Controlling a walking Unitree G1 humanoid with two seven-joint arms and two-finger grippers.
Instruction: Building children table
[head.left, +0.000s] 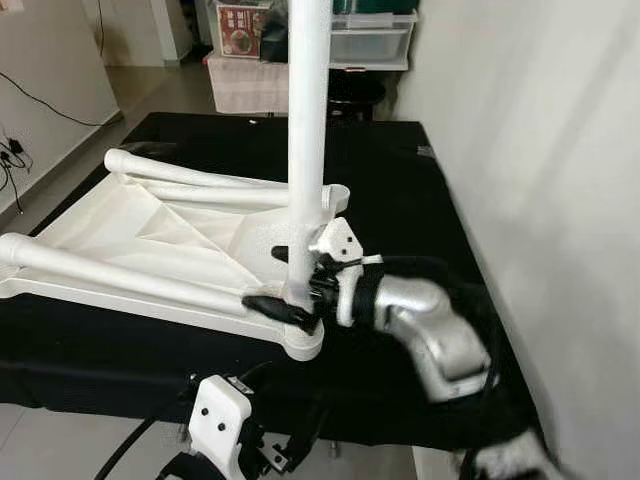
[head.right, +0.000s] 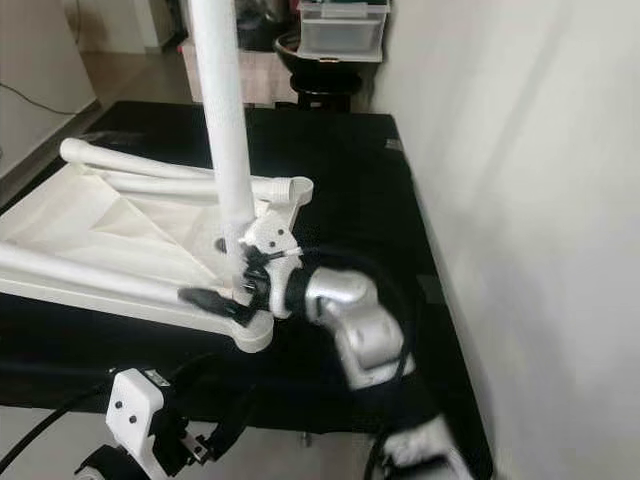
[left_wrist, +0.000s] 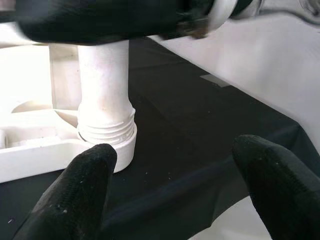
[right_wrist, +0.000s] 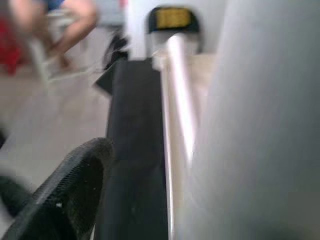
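While the right gripper (head.left: 300, 290) clasps the upright leg (head.left: 304, 130) low down, just above its threaded foot, the leg's long axis runs straight up from between the black fingers and out past the top of the head views. One finger (head.left: 280, 308) lies along the near side of the foot, the other behind it; clamped on the leg, by the look of it.

Directly below the gripper sits the corner socket (head.left: 300, 342) of the tabletop (head.left: 130, 235), which lies upside down on a black cloth (head.left: 400, 170). Leg foot appears seated in that socket; left wrist view shows thread rings (left_wrist: 106, 131) still exposed above the socket rim, so probably not fully screwed home. The next move likely turns on keeping the leg vertical over the socket while twisting.

Right arm is nearer the joint. Left gripper (left_wrist: 170, 190) hangs low, near side of the socket, fingers spread wide, holding nothing.

Table parts: plain white, matte plastic, round tapered legs. Two more legs (head.left: 190, 178) lie flat across the tabletop's underside, on the far side of the gripper.
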